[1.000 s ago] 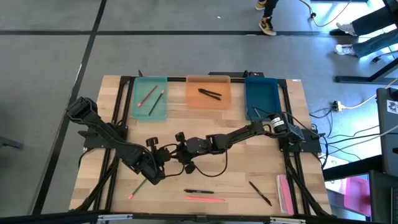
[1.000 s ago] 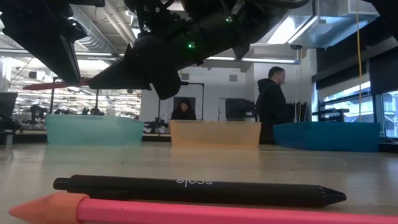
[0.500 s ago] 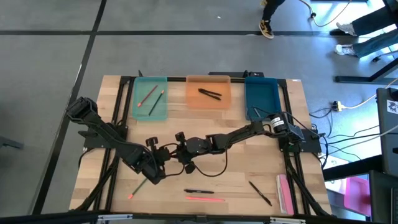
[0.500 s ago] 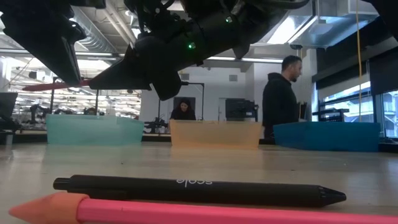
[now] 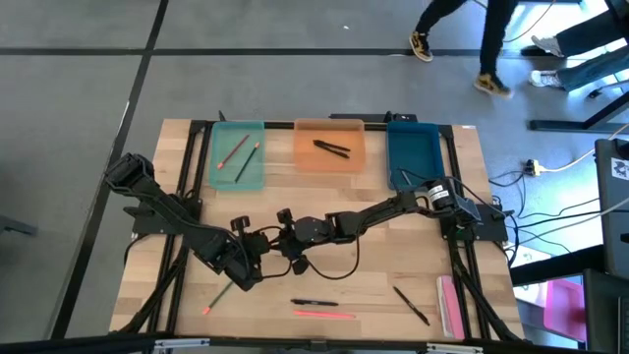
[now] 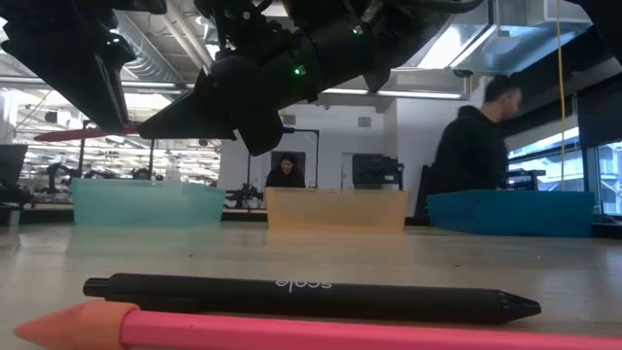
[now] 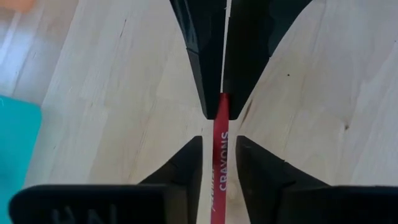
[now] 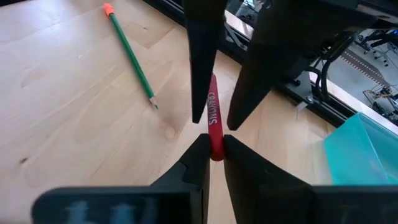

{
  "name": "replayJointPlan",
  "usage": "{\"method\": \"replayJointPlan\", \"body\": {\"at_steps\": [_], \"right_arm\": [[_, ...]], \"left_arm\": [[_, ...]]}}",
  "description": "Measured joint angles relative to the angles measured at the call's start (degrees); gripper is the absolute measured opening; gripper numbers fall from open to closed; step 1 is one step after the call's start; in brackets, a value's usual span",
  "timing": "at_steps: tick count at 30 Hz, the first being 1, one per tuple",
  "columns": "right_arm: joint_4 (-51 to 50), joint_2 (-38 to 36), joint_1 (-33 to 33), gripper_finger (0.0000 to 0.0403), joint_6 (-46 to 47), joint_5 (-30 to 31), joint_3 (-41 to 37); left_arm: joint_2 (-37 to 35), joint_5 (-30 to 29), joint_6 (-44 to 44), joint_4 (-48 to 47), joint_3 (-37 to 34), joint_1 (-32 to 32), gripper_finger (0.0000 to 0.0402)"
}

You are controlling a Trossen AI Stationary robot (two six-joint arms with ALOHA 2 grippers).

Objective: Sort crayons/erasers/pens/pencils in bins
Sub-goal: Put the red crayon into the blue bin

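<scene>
A red crayon marked CRAYONS hangs level above the wood between my two grippers, which point at each other left of the table's middle. My right gripper, also in the high view, is shut on one end of it. My left gripper, in the left wrist view, is open, with a finger on either side of the crayon and a narrow strip of wood showing on each side. In the low view the crayon sticks out toward the table's left. The teal bin, orange bin and blue bin stand along the far edge. My right gripper pinches the crayon's end between its two fingers, coming level from the table's right, with the fingers lying along the crayon. The crayon is lifted clear of the table. It runs on level between my left gripper's fingers.
The teal bin holds pencils and the orange bin holds two black pens. On the wood lie a green pencil, a black pen beside a pink pencil, another black pen and a pink strip near the right edge.
</scene>
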Motion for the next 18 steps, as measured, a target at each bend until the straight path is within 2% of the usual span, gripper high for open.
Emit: {"method": "replayJointPlan", "body": {"at_steps": [2, 7, 18], "right_arm": [[0.00, 0.00, -0.08, 0.0044, 0.00, 0.50, 0.00], [-0.61, -0.26, -0.02, 0.0044, 0.42, 6.11, 0.00], [-1.51, -0.26, -0.02, 0.0044, 7.55, 7.28, 0.00]], "left_arm": [[0.01, -0.03, 0.08, -0.02, 0.00, 0.00, 0.0096], [0.03, -2.00, 0.08, -0.53, 0.00, 0.00, 0.0096], [-0.05, -5.46, 0.36, -1.39, 0.00, -2.96, 0.0094]]}}
